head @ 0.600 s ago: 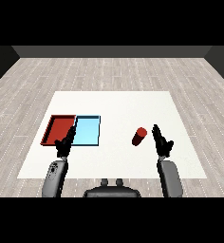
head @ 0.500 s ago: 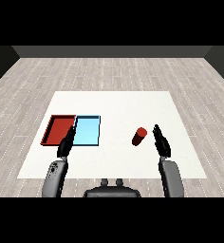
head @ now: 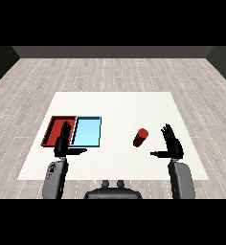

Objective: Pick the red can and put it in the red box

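On the white desk [head: 119,103], head view, the only view: small red cylindrical can [head: 141,137] stands upright, right of centre, well apart from both trays. Shallow red rectangular tray [head: 55,126] sits at the left, touching the light blue rectangular tray [head: 87,131] on its right side.

Right robot hand [head: 172,145] is just beside the can, on its right. Fingers straight and pointing up, thumb sticking out toward the can, palm facing left. Released, holding nothing, not touching the can.

Left robot hand [head: 64,142] hovers over the near edge of the two trays, about where they meet. Fingers straight, thumb out to the right. Also released, empty.

Step in hand, my read: approach to the pick. Grasp not yet made, can not in the red tray.

Next move calls for: right robot hand closes the gap leftward, wraps fingers and thumb round the can body. Can is standing upright, so it may tip over if nudged before the curl closes. Then lift, carry across past the blue tray, set down in the red one.
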Tool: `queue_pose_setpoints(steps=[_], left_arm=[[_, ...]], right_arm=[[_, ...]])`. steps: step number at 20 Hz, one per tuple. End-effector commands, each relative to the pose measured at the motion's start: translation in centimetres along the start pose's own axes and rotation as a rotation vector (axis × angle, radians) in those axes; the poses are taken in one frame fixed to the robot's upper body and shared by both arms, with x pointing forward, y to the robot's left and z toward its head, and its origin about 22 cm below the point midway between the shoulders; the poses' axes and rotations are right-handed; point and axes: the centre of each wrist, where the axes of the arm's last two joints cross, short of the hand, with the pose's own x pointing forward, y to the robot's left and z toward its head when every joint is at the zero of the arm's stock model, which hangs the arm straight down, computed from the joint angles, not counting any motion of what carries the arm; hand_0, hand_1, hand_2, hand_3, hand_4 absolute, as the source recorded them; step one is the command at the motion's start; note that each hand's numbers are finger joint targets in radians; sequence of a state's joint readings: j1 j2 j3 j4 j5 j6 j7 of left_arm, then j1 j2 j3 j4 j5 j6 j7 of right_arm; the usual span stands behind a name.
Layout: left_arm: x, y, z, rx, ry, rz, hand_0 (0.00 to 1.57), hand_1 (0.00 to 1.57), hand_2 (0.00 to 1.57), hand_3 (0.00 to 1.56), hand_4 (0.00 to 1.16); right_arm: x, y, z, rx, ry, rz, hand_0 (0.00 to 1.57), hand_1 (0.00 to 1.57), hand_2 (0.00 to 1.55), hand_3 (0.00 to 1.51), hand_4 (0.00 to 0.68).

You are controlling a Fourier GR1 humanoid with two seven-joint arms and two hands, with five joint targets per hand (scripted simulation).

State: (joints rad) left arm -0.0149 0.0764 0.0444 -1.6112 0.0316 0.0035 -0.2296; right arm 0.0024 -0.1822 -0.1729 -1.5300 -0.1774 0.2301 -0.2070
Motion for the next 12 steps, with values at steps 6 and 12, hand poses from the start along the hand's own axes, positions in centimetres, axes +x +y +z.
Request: queue_pose_setpoints(steps=[6,12], left_arm=[[-0.7,-1.7,2.2,0.012,-0.098,0.035,0.0,0.0,0.0,0.0,0.0],[0.0,0.4,0.0,0.016,-0.113,0.03,0.0,0.0,0.0,0.0,0.0]], right_arm=[[-0.8,-1.6,-1.3,0.027,-0.078,-0.033,0.0,0.0,0.0,0.0,0.0],[-0.8,-3.2,-0.3,0.016,-0.063,-0.034,0.0,0.0,0.0,0.0,0.0]])
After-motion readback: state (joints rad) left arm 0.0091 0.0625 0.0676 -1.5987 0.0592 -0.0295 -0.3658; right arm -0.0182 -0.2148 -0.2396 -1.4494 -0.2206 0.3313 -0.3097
